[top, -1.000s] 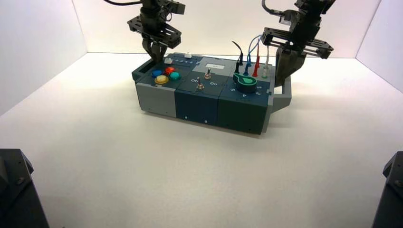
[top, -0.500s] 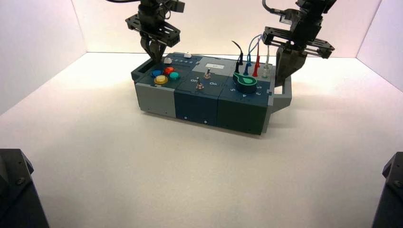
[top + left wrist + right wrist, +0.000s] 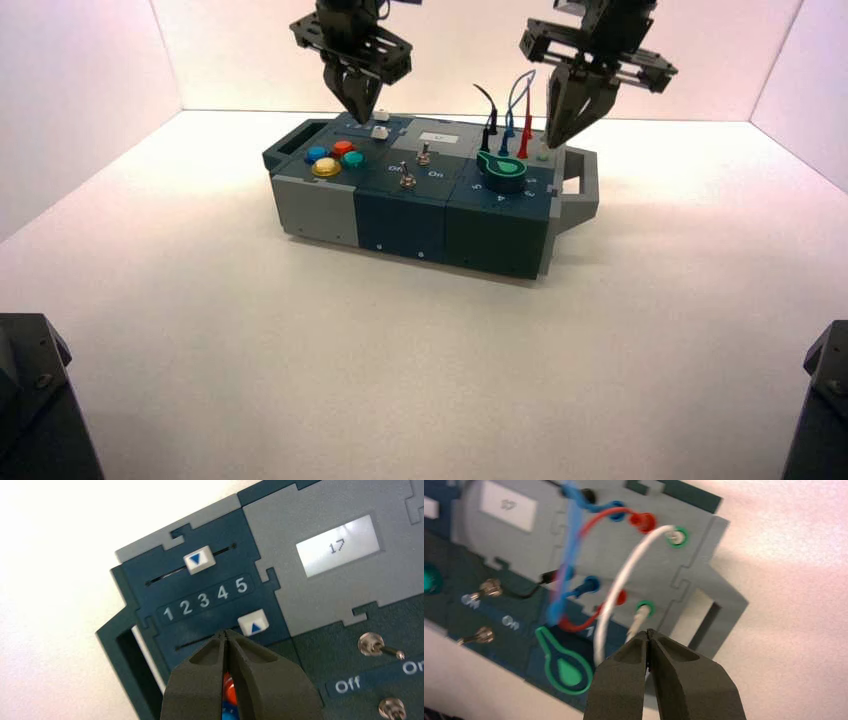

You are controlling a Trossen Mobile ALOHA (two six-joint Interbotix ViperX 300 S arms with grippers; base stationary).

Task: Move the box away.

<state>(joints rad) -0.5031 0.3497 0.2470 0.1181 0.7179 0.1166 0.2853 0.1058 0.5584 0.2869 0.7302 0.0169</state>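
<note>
Watching from my station: I had both arms raised over the box, neither one touching it.
Box: the box (image 3: 420, 205) sat on the white table (image 3: 400, 370), toward the far wall and a little turned, grey section at the robot's left end, dark-teal sections in the middle and at the right end.
Left gripper: the left gripper (image 3: 358, 106) hung above the far left part of the box top, over the sliders; my left wrist view showed its fingers (image 3: 200, 680) pressed together with nothing between them.
Right gripper: the right gripper (image 3: 557, 128) hung above the far right corner, over the plugged cables and near the right end handle (image 3: 580, 190); its fingers (image 3: 684, 680) were closed tip to tip and gripped nothing.
Sliders: two white slider caps with blue arrows; the far slider (image 3: 199, 560) sat above the 3 on the 1–5 scale, the near slider (image 3: 253, 625) below the 5.
Display: the small display window (image 3: 341, 545) read 17.
Buttons: blue, red, yellow and teal buttons (image 3: 333, 161) clustered on the left end.
Toggle switches: two toggle switches (image 3: 414, 166) in the middle section, between Off and On labels.
Dial: the green dial (image 3: 500, 169) on the right section.
Cables: black, blue, red and white cables (image 3: 589, 575) plugged into the grey jack panel.
Left handle: the left end handle (image 3: 290, 143) was free.
</note>
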